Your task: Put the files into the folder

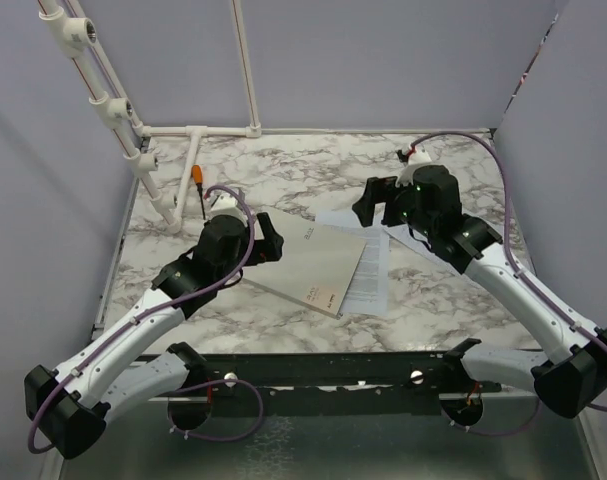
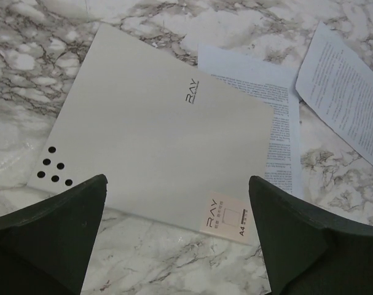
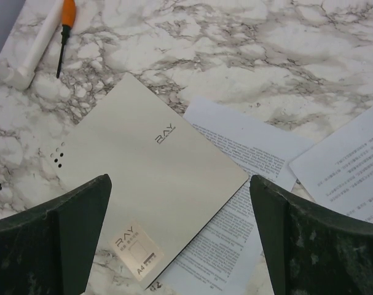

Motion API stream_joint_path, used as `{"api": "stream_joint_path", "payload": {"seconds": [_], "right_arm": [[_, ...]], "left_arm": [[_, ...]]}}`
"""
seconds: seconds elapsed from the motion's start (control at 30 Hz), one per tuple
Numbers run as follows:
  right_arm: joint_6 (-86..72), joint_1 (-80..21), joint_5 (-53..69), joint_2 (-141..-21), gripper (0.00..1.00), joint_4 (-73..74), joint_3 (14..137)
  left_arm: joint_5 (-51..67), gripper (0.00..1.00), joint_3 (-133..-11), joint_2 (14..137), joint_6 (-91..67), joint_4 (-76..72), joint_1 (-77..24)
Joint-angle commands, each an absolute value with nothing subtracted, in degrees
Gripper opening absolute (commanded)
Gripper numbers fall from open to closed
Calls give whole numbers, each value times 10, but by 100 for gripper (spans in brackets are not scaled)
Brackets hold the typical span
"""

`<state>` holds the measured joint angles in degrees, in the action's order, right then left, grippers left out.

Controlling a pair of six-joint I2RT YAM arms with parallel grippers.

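I see the closed folder (image 1: pixel 308 262) on the table (image 1: pixel 433 290) between my left hand (image 2: pixel 177 179) and right hand (image 3: pixel 180 178), both spread wide. One of the files (image 1: pixel 371 275) lies partly under it.

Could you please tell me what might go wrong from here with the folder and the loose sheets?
The folder lies closed, overlapping a printed sheet; opening it may drag that sheet along. The second sheet lies flat on the marble table, so pinching it could crumple it. The open left gripper and right gripper both hover near the folder and might collide.
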<state>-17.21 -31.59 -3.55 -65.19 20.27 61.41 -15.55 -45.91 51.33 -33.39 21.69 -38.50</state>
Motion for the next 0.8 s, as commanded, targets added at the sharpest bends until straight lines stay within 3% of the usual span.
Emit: {"api": "stream_joint_path", "payload": {"seconds": [0.0,0.47,0.77], "right_arm": [[-141,-319,-55,-697,100,224,663],[-73,-318,-38,-869,100,253,762],[-76,-303,102,-1047,100,307,876]], "left_arm": [[-167,99,-450,518,-424,282,-387],[-134,99,-416,607,-523,335,-384],[-68,99,-378,648,-552,257,-371]]}}
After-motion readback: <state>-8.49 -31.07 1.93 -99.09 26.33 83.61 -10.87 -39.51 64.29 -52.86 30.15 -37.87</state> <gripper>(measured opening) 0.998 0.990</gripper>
